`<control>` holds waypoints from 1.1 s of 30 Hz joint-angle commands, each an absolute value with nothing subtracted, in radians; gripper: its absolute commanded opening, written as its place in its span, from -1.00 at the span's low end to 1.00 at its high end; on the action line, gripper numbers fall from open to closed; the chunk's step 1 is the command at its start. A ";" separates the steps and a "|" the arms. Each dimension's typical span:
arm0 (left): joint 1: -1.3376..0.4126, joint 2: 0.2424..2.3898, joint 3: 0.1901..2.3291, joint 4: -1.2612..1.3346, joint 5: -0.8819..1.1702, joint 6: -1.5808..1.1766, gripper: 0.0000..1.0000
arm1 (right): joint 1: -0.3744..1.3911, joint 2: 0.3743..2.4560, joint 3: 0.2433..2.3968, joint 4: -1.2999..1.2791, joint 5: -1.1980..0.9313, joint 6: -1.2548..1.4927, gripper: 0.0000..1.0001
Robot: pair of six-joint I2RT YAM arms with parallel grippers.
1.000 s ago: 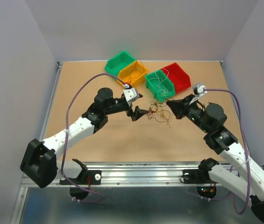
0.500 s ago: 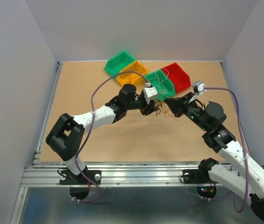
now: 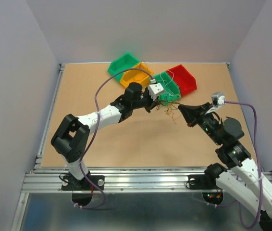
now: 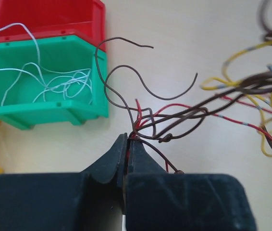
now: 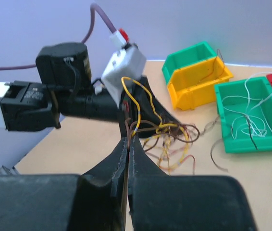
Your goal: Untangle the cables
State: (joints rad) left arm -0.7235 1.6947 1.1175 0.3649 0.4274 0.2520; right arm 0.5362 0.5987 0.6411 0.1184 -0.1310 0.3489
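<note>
The cables (image 3: 168,109) are a small tangle of thin red, yellow and dark brown wires, hanging between my two grippers well above the table. My left gripper (image 3: 158,103) (image 4: 128,137) is shut on a red strand and a brown strand at the tangle's left end. The rest of the tangle (image 4: 251,96) trails off to the right. My right gripper (image 3: 180,107) (image 5: 128,138) is shut on brown and yellow strands, with the bundle (image 5: 169,139) hanging beyond its tips. Loose white wires (image 4: 54,82) (image 5: 249,113) lie in a green bin.
A green bin (image 3: 170,77) and a red bin (image 3: 184,79) stand right behind the tangle. A yellow bin (image 3: 137,76) and a second green bin (image 3: 124,65) stand further left. The left arm (image 5: 73,101) is close in front of the right gripper.
The left arm reached right to the tangle and its jaws closed on the strands. The right arm drew back a little to the right, with the tangle hanging loosely between the grippers.
</note>
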 commanded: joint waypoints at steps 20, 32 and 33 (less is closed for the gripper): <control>-0.305 1.292 1.042 0.364 0.174 0.121 -1.00 | 0.531 0.113 0.655 -0.107 0.141 0.374 -0.96; -0.166 0.950 0.927 0.449 -0.129 0.060 -1.00 | 0.531 0.063 0.612 -0.106 0.474 0.422 -0.83; -0.146 0.936 0.917 0.452 -0.120 0.040 -1.00 | 0.532 0.051 0.609 -0.106 0.486 0.417 -0.77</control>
State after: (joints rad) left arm -0.2192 0.9985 0.9421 0.3866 -0.0559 0.1020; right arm 0.5308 0.1047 0.6113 -0.1349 0.3096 0.4004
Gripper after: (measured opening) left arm 0.069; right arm 0.081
